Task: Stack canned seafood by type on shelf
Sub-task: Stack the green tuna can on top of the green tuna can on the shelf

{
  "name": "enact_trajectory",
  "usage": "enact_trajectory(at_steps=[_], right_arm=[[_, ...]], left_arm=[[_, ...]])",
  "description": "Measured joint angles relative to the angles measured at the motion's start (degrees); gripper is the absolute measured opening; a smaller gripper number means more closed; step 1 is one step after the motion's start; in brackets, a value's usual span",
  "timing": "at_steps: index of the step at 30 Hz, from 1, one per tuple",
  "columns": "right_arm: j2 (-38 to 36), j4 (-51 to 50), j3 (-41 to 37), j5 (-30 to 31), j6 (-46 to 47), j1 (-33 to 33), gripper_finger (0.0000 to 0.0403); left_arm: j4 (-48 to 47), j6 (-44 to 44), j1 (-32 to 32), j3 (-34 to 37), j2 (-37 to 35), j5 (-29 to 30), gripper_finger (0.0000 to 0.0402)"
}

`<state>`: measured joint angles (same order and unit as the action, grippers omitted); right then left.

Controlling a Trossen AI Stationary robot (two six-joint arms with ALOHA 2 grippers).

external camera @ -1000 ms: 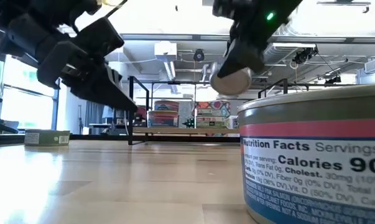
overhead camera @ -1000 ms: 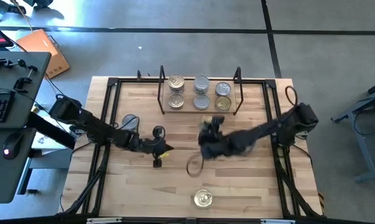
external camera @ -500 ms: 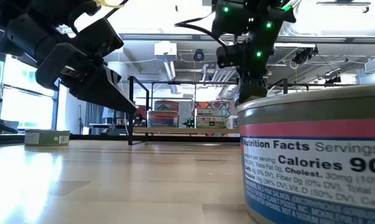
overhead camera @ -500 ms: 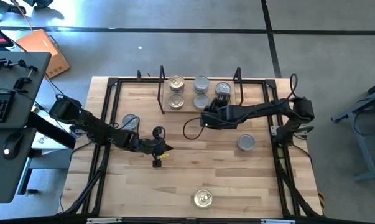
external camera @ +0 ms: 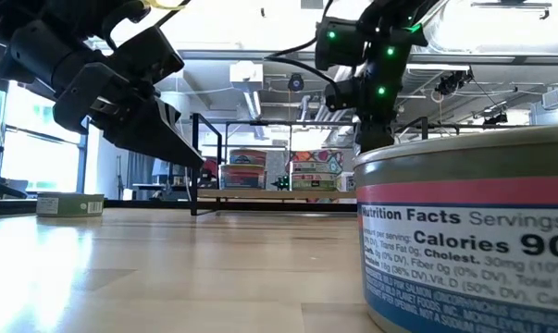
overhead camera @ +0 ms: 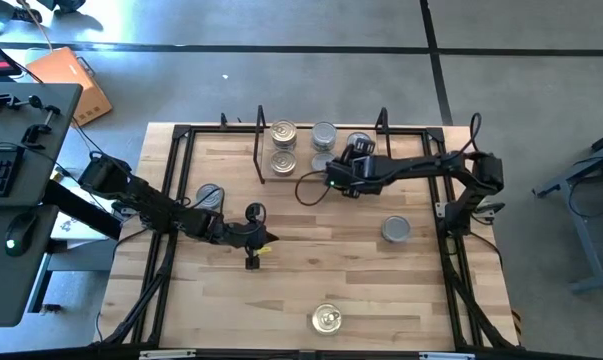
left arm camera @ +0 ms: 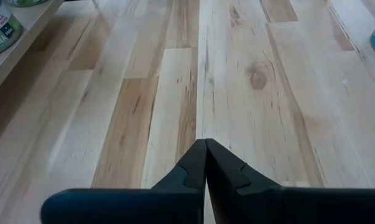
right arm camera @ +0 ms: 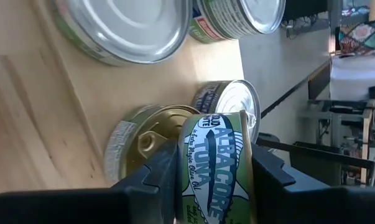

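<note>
Right pincer (right arm camera: 213,180) reached shelf (overhead camera: 321,177) | grips "ALBACORE TUNA" can (right arm camera: 215,165) | left pincer (left arm camera: 205,163) closed

- Left arm comes in low from the left side, bent at the elbow, and just sits out near the middle of the table.
- Left gripper (left arm camera: 205,163) points forward, fingers pinched completely together, nothing in them.
- Right arm's folded back on itself and stretched way out across the far side.
- Right gripper (right arm camera: 213,167) is turned sideways, fingers clamped on either side of a can (right arm camera: 214,163).
</note>
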<state>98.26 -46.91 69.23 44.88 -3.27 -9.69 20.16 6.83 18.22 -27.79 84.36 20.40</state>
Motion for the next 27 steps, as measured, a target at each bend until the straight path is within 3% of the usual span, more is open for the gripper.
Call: enact_trajectory(at_steps=[10,18,27], right_arm=[[0.0,0.3,0.0,-3.2,1.2,-1.3,0.0120],[0.0,1.2,0.1,-5.9,3.1,-1.3,0.0166],[-0.1,0.4,0.1,-8.7,3.3,-1.3,0.0173]], left_arm=[[0.0,0.0,0.0,0.0,0.0,0.0,0.0000],[0.0,0.0,0.0,0.0,0.0,0.0,0.0000],[-0.6,0.2,0.0,0.0,0.0,0.0,0.0000]])
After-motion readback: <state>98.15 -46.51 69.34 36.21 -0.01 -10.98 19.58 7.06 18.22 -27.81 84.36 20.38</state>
